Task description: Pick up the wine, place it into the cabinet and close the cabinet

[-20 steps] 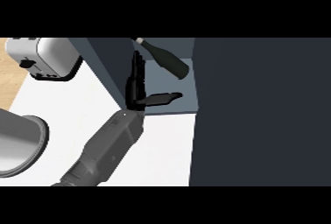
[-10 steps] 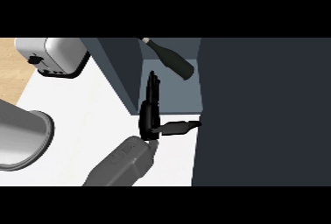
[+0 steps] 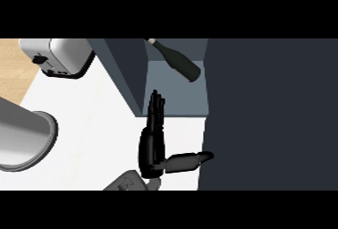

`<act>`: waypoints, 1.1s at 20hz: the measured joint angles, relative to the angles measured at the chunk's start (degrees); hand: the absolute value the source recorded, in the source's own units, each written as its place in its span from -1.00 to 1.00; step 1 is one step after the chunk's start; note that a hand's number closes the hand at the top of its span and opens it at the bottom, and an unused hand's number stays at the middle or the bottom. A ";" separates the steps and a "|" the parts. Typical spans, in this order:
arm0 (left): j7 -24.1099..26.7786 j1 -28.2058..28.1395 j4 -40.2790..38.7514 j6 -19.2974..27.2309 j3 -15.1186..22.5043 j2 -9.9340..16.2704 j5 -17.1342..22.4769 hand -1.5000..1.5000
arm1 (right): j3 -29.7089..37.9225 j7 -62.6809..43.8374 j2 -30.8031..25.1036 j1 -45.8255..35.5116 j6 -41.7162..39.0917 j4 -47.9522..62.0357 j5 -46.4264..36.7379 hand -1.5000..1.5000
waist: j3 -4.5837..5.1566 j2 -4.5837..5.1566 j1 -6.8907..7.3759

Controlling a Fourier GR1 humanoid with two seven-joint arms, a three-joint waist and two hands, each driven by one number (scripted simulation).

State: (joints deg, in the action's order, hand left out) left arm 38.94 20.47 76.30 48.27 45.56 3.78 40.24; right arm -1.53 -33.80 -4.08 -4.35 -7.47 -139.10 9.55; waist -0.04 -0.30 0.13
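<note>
The dark wine bottle point(image 3: 177, 61) lies tilted inside the open cabinet point(image 3: 175, 96), neck toward the upper left, with no hand on it. The cabinet's door point(image 3: 122, 71) stands open to the right of the opening. My left hand point(image 3: 153, 143) is over the white counter just below the opening. Its fingers are straight and point up into the cabinet's opening, its thumb sticks out to the right, and it holds nothing. The right hand does not show.
A silver toaster point(image 3: 56, 57) stands at the top left of the white counter point(image 3: 86, 125). A large metal pot point(image 3: 20, 138) sits at the left edge. The cabinet's dark door point(image 3: 271, 116) fills the right side.
The left hand has drawn back from the cabinet opening toward the view's lower edge, fingers still straight. The bottle stays in the cabinet.
</note>
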 measured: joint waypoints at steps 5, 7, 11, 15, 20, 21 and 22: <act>-2.04 -6.82 9.56 3.91 2.56 2.51 -4.17 -1.00 | 0.78 -0.34 -0.53 -0.83 -0.19 0.15 0.00 -1.00 | 0.01 0.05 0.04; -2.02 -9.96 13.20 4.70 3.65 3.42 -5.72 -1.00 | 0.43 -0.45 -0.32 -0.55 -0.21 0.13 0.04 -1.00 | 0.01 0.07 0.02; -2.53 -14.77 20.28 4.76 5.14 6.11 -7.82 -1.00 | 0.37 -0.62 -0.54 0.33 -1.32 0.22 0.29 -1.00 | 0.01 0.10 -0.04; -2.81 -18.74 26.13 3.16 6.05 11.22 -8.72 -1.00 | -1.24 -2.87 -0.55 0.63 -2.23 0.07 0.83 1.00 | 0.02 0.07 -0.07; -4.03 -22.23 32.64 -0.01 5.64 17.81 -8.63 -1.00 | -2.20 -3.59 -1.22 1.64 -5.09 0.33 1.74 1.00 | 0.00 0.09 -0.13; -3.59 -23.07 33.08 -1.98 4.72 19.37 -7.97 -1.00 | -2.75 -3.35 -1.17 2.03 -5.58 0.32 1.82 1.00 | 0.01 0.10 -0.15; -3.22 -23.93 33.59 -3.26 4.23 20.37 -7.67 -1.00 | -3.19 -2.79 -1.18 2.76 -6.34 0.28 1.92 1.00 | 0.02 0.10 -0.19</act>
State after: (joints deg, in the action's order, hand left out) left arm 35.71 -3.45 109.89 45.01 49.79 24.16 32.56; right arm -4.73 -36.59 -5.25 -1.58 -13.81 -138.82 11.47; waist -0.02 -0.20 -0.06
